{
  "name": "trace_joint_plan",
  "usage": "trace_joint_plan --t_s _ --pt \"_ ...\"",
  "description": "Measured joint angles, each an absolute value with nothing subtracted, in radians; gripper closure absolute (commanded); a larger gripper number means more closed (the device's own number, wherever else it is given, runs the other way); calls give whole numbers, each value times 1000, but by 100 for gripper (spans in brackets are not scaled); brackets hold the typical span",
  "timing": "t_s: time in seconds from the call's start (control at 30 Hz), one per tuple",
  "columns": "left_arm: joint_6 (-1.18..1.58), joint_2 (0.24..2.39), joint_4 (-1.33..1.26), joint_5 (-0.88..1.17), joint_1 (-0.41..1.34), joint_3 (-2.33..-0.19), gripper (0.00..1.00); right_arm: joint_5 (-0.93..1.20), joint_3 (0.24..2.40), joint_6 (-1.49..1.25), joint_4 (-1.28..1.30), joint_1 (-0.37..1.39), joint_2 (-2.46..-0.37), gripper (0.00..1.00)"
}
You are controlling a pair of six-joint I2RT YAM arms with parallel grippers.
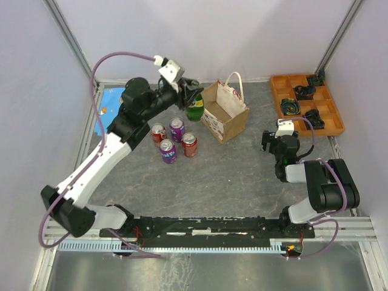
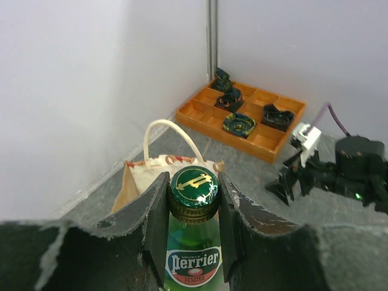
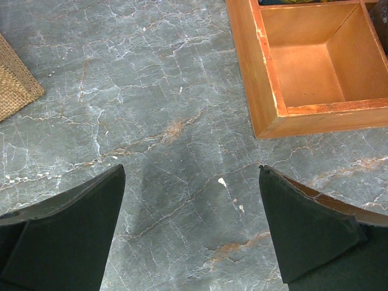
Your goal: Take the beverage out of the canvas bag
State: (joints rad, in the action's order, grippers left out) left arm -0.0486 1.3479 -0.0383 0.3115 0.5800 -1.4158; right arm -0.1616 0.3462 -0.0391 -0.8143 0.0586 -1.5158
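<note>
Pale walls [image 1: 212, 36], grey marbled tabletop [image 1: 230, 176]

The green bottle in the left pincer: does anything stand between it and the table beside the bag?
Four cans stand on the table close to the green bottle, on its near side; the canvas bag is close at its right. Nothing else visible is in the way.

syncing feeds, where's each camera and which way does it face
top external: above the near edge, looking down on the table; left arm, right arm show
left wrist: on the left arm, facing bag and tray; left end effector grips a bottle
right wrist: on the right arm, facing the table; open right end effector shows
shared: tray in all three
</note>
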Motion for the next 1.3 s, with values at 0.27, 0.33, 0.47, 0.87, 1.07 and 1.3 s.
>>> trace_joint_plan --t_s 0.27,0.33,0.47,0.87,1.07,1.3 --pt "-67 1108 62 274 591 -1181 97 -162 346 -39 -814 59 -1516 1" --pt "-67 1064 74 261 591 -1116 97 -162 346 -39 -814 59 -1516 1" --pt "-64 1010 80 242 591 -974 97 -162 346 -39 -814 59 -1516 1" --pt "-1 948 -31 218 593 -614 97 -162 346 -39 -814 59 -1516 1" --pt "12 944 -130 218 593 -594 97 -162 346 -39 -814 59 -1516 1" --pt "31 944 -183 219 597 -594 97 -162 346 -39 -814 59 -1516 1"
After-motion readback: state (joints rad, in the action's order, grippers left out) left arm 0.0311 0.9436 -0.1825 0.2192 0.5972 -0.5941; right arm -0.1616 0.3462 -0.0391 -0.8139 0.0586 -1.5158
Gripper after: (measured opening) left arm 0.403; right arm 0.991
